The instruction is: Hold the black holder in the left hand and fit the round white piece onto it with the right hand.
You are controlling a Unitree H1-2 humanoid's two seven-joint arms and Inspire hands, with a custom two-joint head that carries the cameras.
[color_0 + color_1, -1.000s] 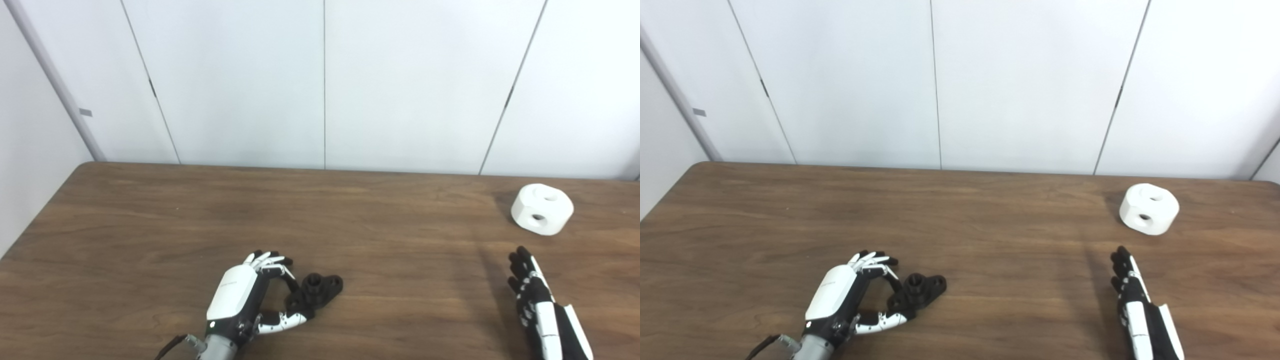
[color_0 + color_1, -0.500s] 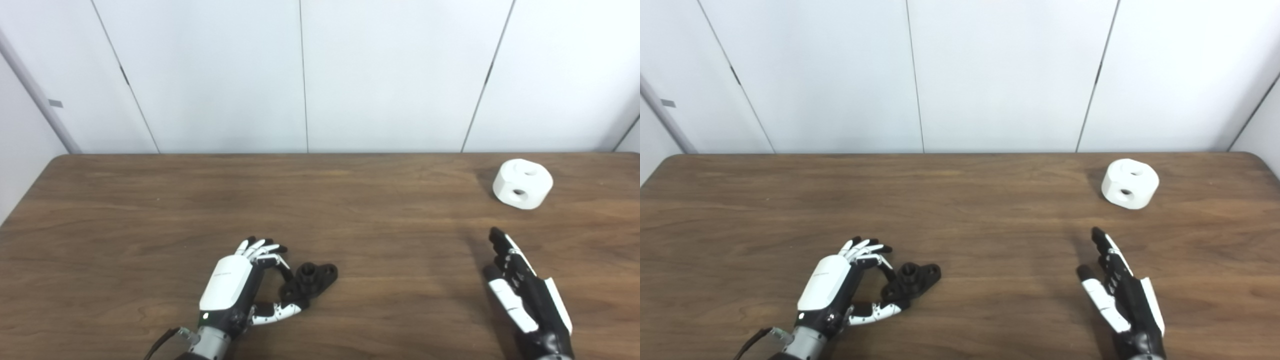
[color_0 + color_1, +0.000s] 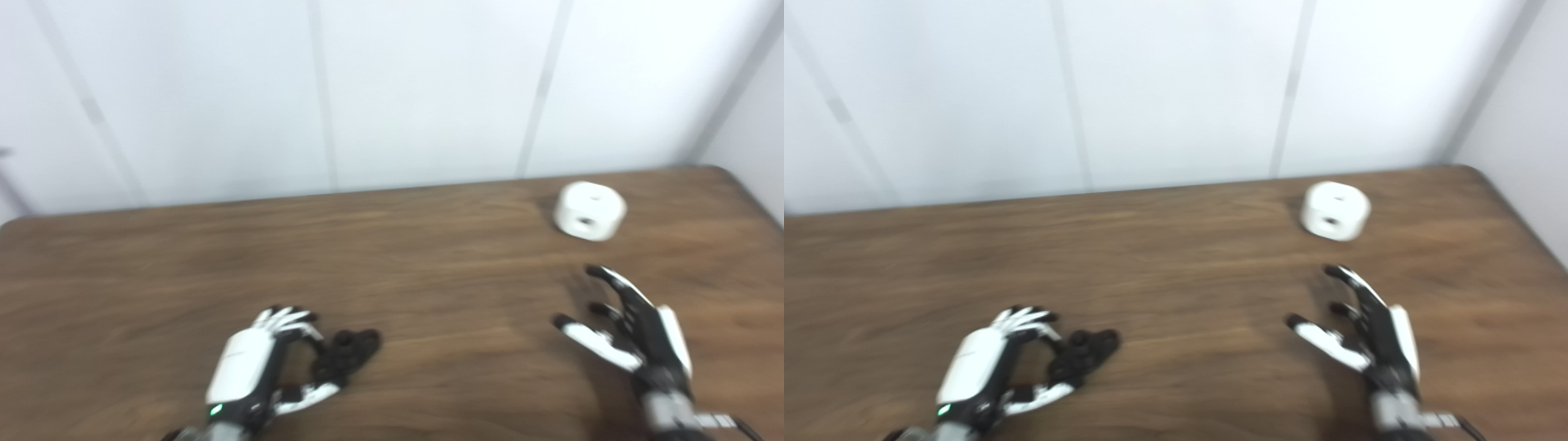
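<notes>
- Left hand (image 3: 251,367), at 7 o'clock, has fingers curled around the black holder (image 3: 346,352) on the table (image 3: 392,257).
- Right hand (image 3: 637,334), at 4 o'clock, is spread, empty.
- Round white piece (image 3: 589,210) sits at 2 o'clock, apart from it.

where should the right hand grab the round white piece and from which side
Probably across its curved side wall, coming from the near side, where the open right hand already waits short of it. The round white piece rests on the table with one hole facing up and another in its near wall, so fingers and thumb should straddle the body, leaving the holes uncovered.
</notes>
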